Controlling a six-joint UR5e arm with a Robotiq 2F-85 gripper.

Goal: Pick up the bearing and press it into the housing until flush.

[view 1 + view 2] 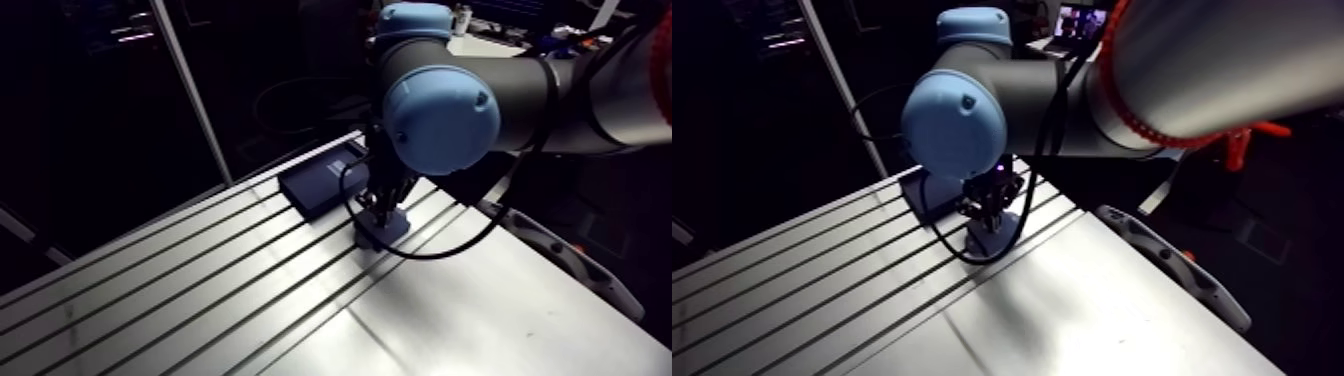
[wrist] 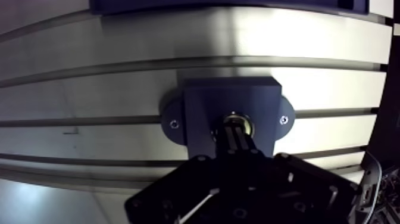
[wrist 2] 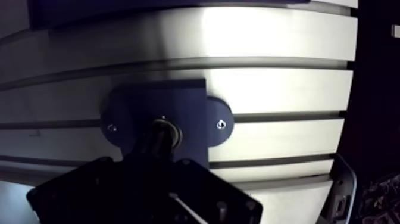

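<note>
Two fingers point(image 2: 236, 143) of the gripper point(image 2: 237, 132), clenched together, point straight down at the bearing point(image 2: 249, 123), which sits directly under their tips in the housing point(image 2: 205, 101) bore.

You had the arm point(image 1: 570, 95) bent low, wrist point(image 1: 440, 120) pointing down, gripper point(image 2: 237, 132) fingers point(image 2: 240, 143) pinched together.

Dark flat box point(image 1: 318, 185) on slotted aluminium table point(image 1: 200, 300), 12 o'clock of its middle (arm view); grey bar point(image 1: 565, 255) along 3 o'clock edge.
</note>
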